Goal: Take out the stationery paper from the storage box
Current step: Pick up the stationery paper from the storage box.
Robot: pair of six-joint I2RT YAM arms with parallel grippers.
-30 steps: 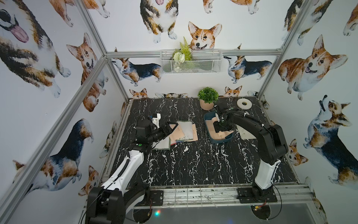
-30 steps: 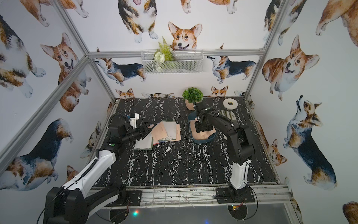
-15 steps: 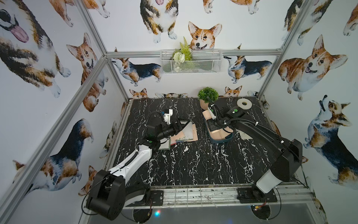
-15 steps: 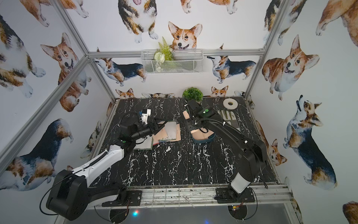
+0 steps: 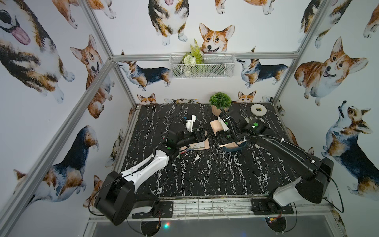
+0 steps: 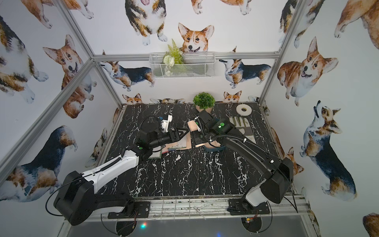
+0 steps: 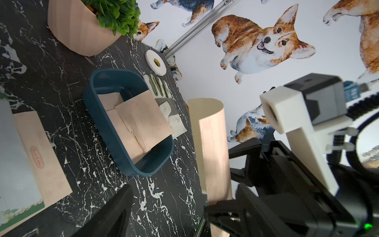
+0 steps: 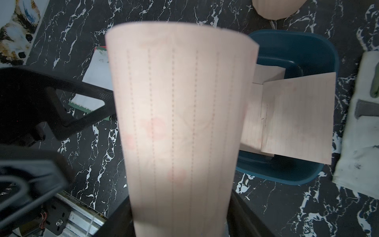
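- Stationery paper (image 7: 39, 151) was seen in three places. Nearest the arms' bases, a few sheets lay flat on the surface (image 6: 194, 174), to the left of the storage box (image 7: 98, 115).
- Over that pile, the left fingers (image 8: 37, 102) were spread apart with nothing between them and were aimed sideways toward the right arm.
- At their tips, one peach sheet (image 8: 180, 123) was held upright, with its long axis near vertical and its face bowed. Whether a left fingertip touched its edge could not be told.
- The lower end of that sheet was clamped by the right fingers (image 8: 244, 223). It seemed to be pressed in across its width, which would account for the bow.
- The coming move was judged to turn on one relation: the sheet stood between the pile and the box, just to the right of the open left fingers. The left arm was therefore well placed to take it, or the right arm could swing it left and lay it on the pile.
- Farther back, more peach sheets (image 7: 141, 121) lay in the box, one aslant across its rim, so the task was judged unfinished.
- Beyond the box, a work glove (image 6: 240, 125), a potted plant (image 6: 204, 100) and a tape roll (image 6: 243, 109) were seen well clear of both sets of fingers.
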